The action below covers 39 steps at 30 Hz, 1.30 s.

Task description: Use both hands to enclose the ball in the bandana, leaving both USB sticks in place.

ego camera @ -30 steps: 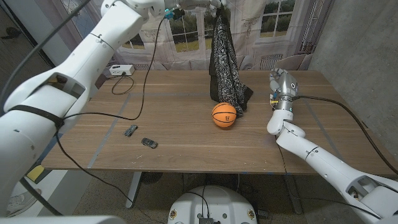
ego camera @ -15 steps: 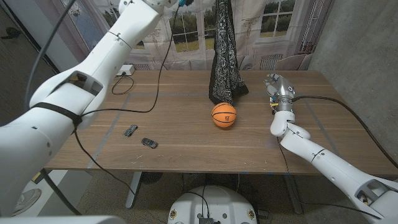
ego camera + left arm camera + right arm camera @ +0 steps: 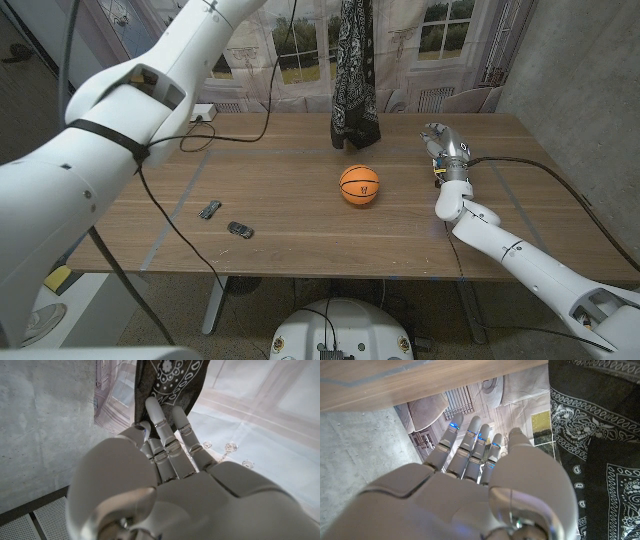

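You're holding the bandana [image 3: 356, 70] up in your left hand [image 3: 165, 460], hanging behind the basketball [image 3: 360, 185]; your right hand [image 3: 447, 150] is waiting right of it, seemingly spread and holding nothing

Bandana [image 3: 355, 70] top beyond frame edge

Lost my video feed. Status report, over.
Left robot hand holds bandana aloft. Right robot hand open beside it. Ball uncovered on table. USB sticks clear.
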{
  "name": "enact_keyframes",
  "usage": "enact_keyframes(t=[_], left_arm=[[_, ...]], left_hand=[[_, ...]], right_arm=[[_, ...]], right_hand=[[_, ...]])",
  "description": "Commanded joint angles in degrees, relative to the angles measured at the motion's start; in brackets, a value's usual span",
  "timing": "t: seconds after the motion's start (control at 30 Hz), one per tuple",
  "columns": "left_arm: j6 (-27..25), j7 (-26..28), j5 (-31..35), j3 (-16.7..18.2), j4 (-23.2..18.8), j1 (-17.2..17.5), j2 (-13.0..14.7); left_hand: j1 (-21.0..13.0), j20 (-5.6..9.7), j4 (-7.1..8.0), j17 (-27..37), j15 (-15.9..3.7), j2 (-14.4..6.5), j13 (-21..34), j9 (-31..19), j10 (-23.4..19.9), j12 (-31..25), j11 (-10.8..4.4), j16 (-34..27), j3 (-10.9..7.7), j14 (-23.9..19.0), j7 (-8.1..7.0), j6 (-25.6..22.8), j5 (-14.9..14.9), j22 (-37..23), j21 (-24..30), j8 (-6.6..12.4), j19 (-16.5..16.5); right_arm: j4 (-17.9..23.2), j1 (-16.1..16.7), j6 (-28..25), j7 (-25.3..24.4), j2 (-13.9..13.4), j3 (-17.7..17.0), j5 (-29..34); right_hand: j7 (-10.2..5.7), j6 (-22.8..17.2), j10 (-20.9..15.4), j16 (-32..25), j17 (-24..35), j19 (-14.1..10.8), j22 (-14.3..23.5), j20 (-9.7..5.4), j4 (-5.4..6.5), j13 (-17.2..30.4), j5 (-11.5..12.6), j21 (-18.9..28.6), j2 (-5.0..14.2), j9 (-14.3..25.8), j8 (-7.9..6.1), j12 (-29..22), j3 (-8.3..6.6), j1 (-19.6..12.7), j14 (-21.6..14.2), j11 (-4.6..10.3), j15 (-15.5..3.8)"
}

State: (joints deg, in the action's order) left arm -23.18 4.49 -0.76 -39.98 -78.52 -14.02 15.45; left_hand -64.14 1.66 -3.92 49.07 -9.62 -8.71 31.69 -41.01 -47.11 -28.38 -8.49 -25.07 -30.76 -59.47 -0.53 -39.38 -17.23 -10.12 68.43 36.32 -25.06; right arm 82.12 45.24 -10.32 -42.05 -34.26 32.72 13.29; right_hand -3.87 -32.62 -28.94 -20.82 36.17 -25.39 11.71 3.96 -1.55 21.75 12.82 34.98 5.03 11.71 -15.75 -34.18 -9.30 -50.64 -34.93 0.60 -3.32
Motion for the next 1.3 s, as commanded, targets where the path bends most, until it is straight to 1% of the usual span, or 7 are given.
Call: enact_keyframes(t=[0.03,0.43,0.7,0.87,1.03,1.17,1.3], left_arm=[[0.25,-0.12,-0.04,-1.02,7.81,-7.37,-5.57],[14.1,-18.61,-10.16,-0.36,24.41,-15.92,-10.08],[11.92,-22.98,-10.54,-1.38,22.22,-17.77,-8.24],[6.62,-19.16,-9.33,-1.18,14.7,-15.46,-5.7],[2.4,-15.26,-8.14,-0.75,8.8,-13.38,-3.63],[0.49,-13.3,-8.54,0.53,5.16,-11.4,-2.17],[1.92,-12.86,-10.12,1.99,4.16,-10.0,-1.67]], left_hand=[[0.68,0.12,0.07,-0.08,-3.09,-0.2,27.82,-0.2,-1.28,-8.91,-1.58,0.45,-0.53,-0.14,-0.34,0.09,-0.49,-0.05,-0.11,-0.02,0.05],[0.87,-0.55,0.23,-0.2,-3.1,-0.5,29.6,-1.29,-0.78,-9.95,-0.84,1.41,-0.87,-0.96,-0.07,0.95,-0.89,-0.14,-0.32,0.4,0.06],[1.11,-1.24,0.58,0.14,-3.08,-0.95,31.27,-2.32,-0.3,-10.88,-0.56,1.89,-0.99,-1.52,0.31,1.47,-1.09,-0.27,-0.6,0.95,1.07],[1.12,-1.2,0.61,0.34,-3.11,-1.03,31.54,-2.44,-0.31,-11.08,-0.81,1.95,-1.02,-1.88,0.13,1.56,-1.13,-0.32,-0.6,1.03,1.26],[1.14,-1.06,0.62,0.56,-3.11,-1.01,31.38,-2.34,-0.25,-11.01,-0.72,2.2,-1.05,-1.96,0.11,1.73,-1.17,-0.36,-0.57,0.98,1.26],[1.2,-0.95,0.66,0.73,-3.09,-0.96,31.39,-2.34,-0.15,-11.02,-0.82,2.46,-1.06,-1.93,0.07,1.79,-1.2,-0.36,-0.55,1.01,1.24],[1.26,-0.88,0.69,0.87,-3.09,-0.93,31.39,-2.27,-0.11,-11.03,-0.87,2.71,-1.07,-1.86,-0.08,1.85,-1.24,-0.36,-0.53,1.0,1.22]], right_arm=[[-2.25,-1.53,2.65,4.04,0.51,0.75,-2.18],[-3.98,-4.67,0.54,8.97,2.23,2.14,-4.19],[-3.58,-5.42,-3.22,7.81,3.78,2.09,-4.84],[-3.39,-5.23,-4.32,5.49,4.37,1.78,-4.79],[-3.01,-5.07,-6.94,1.69,5.07,2.08,-3.0],[-1.44,-4.67,-6.84,6.15,3.43,1.23,-5.95],[-0.07,-4.65,-7.93,9.87,2.34,1.04,-8.01]], right_hand=[[0.11,2.12,2.38,1.07,-0.07,1.29,-0.08,0.64,0.69,-0.7,-0.18,-0.06,-1.06,0.02,1.24,1.79,1.01,1.91,2.02,-0.19,-4.69],[1.95,13.35,13.94,5.67,-1.57,7.22,-0.56,2.35,3.05,-3.4,0.87,-2.34,-4.01,0.06,5.23,10.42,5.47,8.59,11.28,-2.53,-0.73],[6.19,25.13,23.38,8.79,-3.44,12.02,-0.67,3.85,4.1,-5.33,1.81,-4.83,-5.32,-0.23,5.73,17.66,8.35,11.78,19.6,-5.35,2.97],[6.38,20.22,16.01,6.06,-3.76,10.12,-0.65,4.35,4.13,-5.87,2.47,-4.47,-4.91,-0.41,3.23,16.06,8.93,11.91,13.87,-4.47,1.06],[3.05,0.8,-2.79,-2.87,-0.89,1.9,-0.46,1.91,-0.71,-4.63,3.7,-1.52,-0.1,-0.42,-1.61,9.53,5.84,3.35,-1.87,-2.25,-3.71],[3.51,2.48,-1.1,-3.08,-0.52,1.81,-0.43,1.85,0.27,-4.34,3.29,-1.43,0.11,-0.48,-0.33,10.2,6.53,5.18,-1.85,-2.71,-3.55],[4.63,12.92,8.92,0.31,-0.49,7.52,-0.39,4.06,3.11,-4.22,1.62,-3.63,-2.51,-0.57,5.04,15.35,10.65,12.12,6.86,-4.02,-0.53]])
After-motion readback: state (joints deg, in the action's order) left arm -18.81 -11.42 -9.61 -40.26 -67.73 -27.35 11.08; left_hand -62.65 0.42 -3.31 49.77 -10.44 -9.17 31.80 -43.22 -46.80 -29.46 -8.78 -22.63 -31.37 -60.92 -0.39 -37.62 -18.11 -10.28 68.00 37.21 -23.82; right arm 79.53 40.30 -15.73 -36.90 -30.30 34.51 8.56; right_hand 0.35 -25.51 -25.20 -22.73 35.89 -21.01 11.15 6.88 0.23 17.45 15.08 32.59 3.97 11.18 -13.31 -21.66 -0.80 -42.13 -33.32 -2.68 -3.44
